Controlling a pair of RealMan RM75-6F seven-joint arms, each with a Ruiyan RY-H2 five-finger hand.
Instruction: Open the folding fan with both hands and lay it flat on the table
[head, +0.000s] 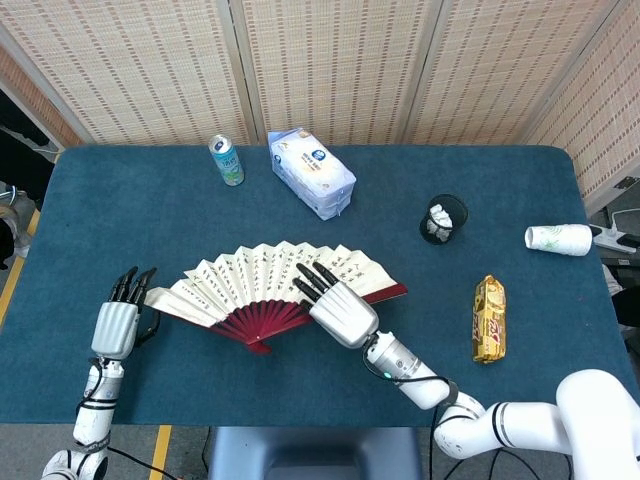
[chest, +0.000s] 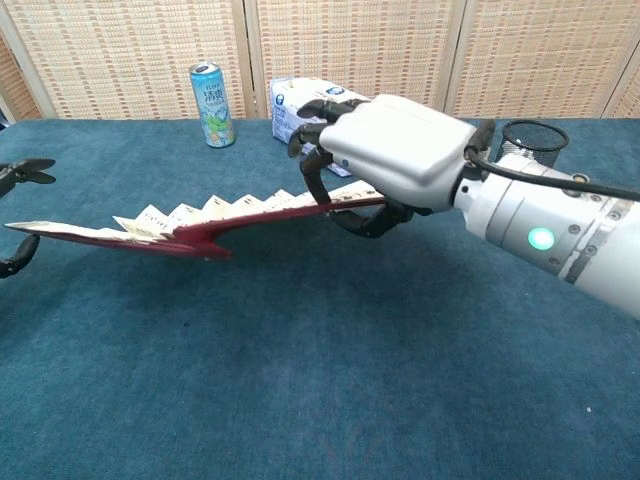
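Head view shows the left hand (head: 116, 325) at the far left with fingers spread apart, holding nothing, just beside the left tip of the folding fan (head: 262, 287). Stretching rightward from it, the fan is spread wide above the blue table (head: 480, 200). At the fan's right half, the right hand (head: 340, 310) grasps its dark outer rib, fingers curled over the paper.
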